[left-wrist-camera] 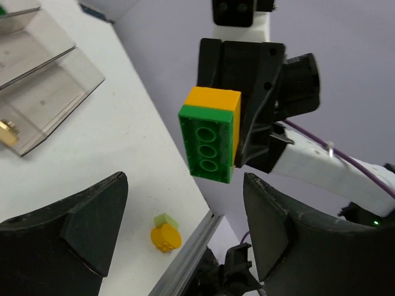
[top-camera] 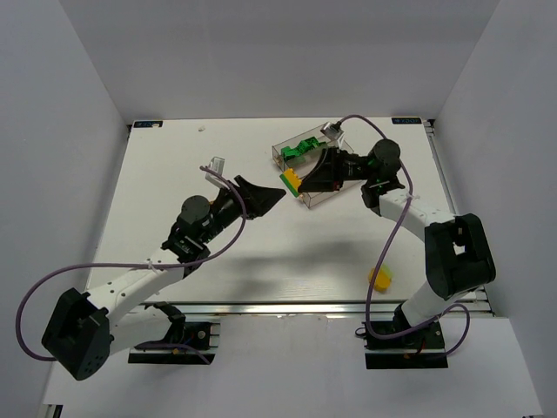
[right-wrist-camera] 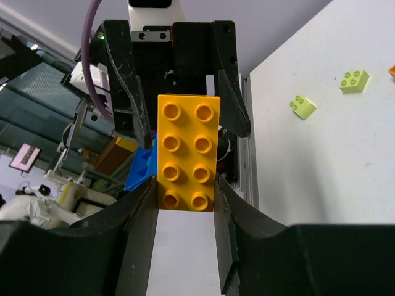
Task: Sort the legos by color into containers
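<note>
A yellow brick stacked on a dark green one [top-camera: 292, 182] hangs in the air with my right gripper [top-camera: 301, 180] shut on it. The right wrist view shows the yellow brick's studded face [right-wrist-camera: 187, 153] clamped between the right gripper's [right-wrist-camera: 185, 192] two fingers. From the left wrist I see the green underside [left-wrist-camera: 210, 139], just beyond my left gripper [left-wrist-camera: 185, 228]. My left gripper [top-camera: 271, 197] is open, its tips close to the stack without touching it. The containers [top-camera: 324, 193] lie behind, with dark green legos [top-camera: 301, 150] in the far trough.
A yellow-orange brick [top-camera: 380, 279] lies near the front right edge; the left wrist view shows it joined to a pale green piece [left-wrist-camera: 165, 234] by the table's metal rail [left-wrist-camera: 188, 259]. Two pale yellow-green bricks [right-wrist-camera: 303, 106] [right-wrist-camera: 354, 81] rest on the table.
</note>
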You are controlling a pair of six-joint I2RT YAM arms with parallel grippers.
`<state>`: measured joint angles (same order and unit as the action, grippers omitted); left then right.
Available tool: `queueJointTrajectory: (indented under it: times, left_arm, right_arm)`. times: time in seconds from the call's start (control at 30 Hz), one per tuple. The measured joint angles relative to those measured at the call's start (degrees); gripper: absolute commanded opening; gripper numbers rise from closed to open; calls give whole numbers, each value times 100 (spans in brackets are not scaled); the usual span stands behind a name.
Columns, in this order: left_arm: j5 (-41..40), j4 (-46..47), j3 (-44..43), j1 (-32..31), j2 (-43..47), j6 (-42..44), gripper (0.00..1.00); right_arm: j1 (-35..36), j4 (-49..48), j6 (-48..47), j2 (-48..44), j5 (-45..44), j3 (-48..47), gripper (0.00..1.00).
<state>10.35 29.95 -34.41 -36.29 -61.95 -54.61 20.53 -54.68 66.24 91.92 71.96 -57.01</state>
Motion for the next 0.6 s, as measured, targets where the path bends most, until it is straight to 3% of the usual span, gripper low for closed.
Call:
queueJointTrajectory:
  times: [0.3, 0.6]
  left_arm:
    - [389, 1578, 319, 0, -39, -42, 84]
    - [577, 2162, 319, -33, -396, -181, 80]
  right_arm:
    - [13, -750, 643, -160, 42, 234, 0]
    - [61, -885, 763, -232, 26, 358, 0]
